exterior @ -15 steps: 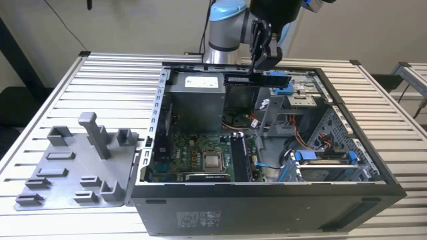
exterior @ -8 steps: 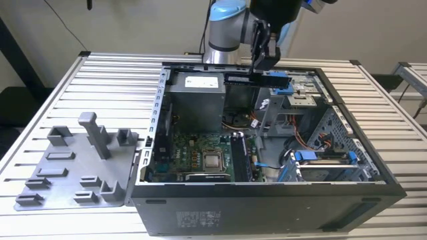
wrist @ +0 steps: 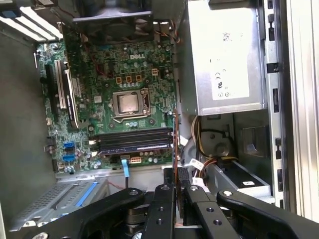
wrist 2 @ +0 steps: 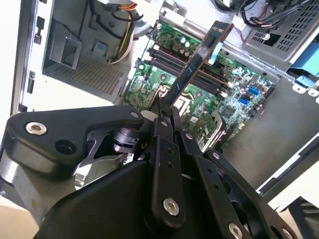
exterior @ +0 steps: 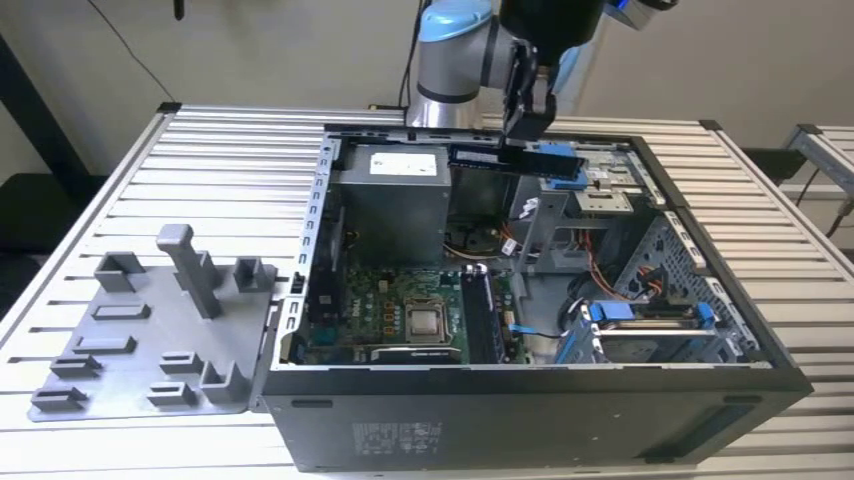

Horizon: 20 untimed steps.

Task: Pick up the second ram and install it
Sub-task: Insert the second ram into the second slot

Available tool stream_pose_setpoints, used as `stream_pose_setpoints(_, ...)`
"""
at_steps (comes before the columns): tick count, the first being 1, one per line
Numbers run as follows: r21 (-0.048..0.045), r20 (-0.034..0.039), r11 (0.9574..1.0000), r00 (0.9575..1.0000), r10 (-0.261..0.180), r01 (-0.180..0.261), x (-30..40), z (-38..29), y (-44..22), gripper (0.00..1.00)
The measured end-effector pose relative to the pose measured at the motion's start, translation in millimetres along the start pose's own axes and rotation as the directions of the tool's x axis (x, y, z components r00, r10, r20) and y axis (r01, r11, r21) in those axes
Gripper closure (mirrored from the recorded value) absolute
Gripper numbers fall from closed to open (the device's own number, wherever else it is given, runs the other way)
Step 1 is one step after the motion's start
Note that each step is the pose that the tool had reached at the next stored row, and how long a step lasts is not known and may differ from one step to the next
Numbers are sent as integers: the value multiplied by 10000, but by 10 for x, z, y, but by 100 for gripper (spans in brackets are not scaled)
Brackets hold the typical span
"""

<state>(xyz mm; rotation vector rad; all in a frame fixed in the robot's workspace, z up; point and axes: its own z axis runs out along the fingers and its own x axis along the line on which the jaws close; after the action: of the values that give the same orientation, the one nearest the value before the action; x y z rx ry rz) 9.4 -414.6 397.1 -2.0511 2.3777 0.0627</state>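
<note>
The gripper (wrist 2: pixel 163 113) is clamped shut near the middle of the ram (wrist 2: pixel 199 57), its fingers (wrist 2: pixel 175 119) nearly together with only the stick's thickness between them. In the second wrist view the dark stick juts out from the fingertips, with one flat face showing. In the first wrist view the ram (wrist: pixel 175 144) is seen edge-on as a thin line running out from the gripper (wrist: pixel 175 175).

Beyond it lies the motherboard (wrist: pixel 134 69). The ram hangs well above the board and touches nothing on it. Its long axis runs crosswise to the memory slots (wrist: pixel 134 139).

In the exterior view the gripper (exterior: pixel 527 125) holds the ram (exterior: pixel 481 157) level over the back of the open case (exterior: pixel 534 400). One end of the stick points toward the exterior view's left, just right of the power supply (exterior: pixel 390 200) behind the motherboard (exterior: pixel 394 300).
</note>
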Motion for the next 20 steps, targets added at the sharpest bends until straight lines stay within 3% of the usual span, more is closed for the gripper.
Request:
stream_pose_setpoints(10,24,29,9957,9957,926,-926,0,2,0,86)
stream_pose_setpoints(16,37,48,9887,9887,1500,-1501,0,3,0,86)
stream_pose_setpoints(20,46,62,9815,9815,1914,-1914,0,4,0,86)
